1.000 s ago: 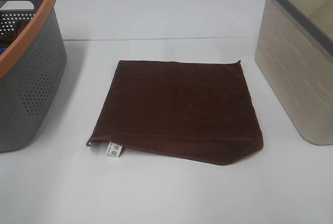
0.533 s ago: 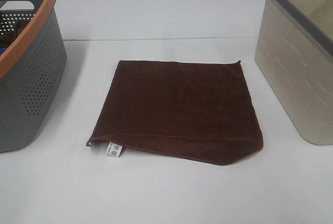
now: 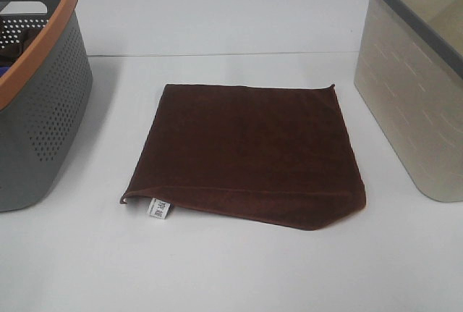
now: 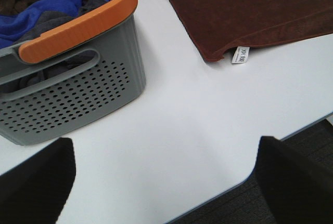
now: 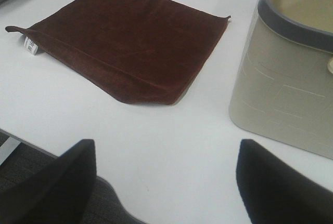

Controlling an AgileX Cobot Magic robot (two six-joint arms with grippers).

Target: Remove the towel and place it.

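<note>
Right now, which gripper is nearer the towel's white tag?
Hard to call; perhaps the left. Both grippers hang open off the table's near edge, clear of the towel. The white tag sits at its near-left corner, the left gripper's side; the right gripper faces the opposite near corner.

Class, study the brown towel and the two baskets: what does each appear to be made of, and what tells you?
Towel: soft, matte cloth, probably microfibre; stitched hem, sewn white tag.
Grey basket: likely moulded plastic; regular punched holes, smooth orange rim.
Beige basket: likely plastic too; rigid walls, embossed brick-like lines.

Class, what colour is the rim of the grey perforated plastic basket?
Orange. The grey perforated plastic basket's rim shows best in the left wrist view.
</note>
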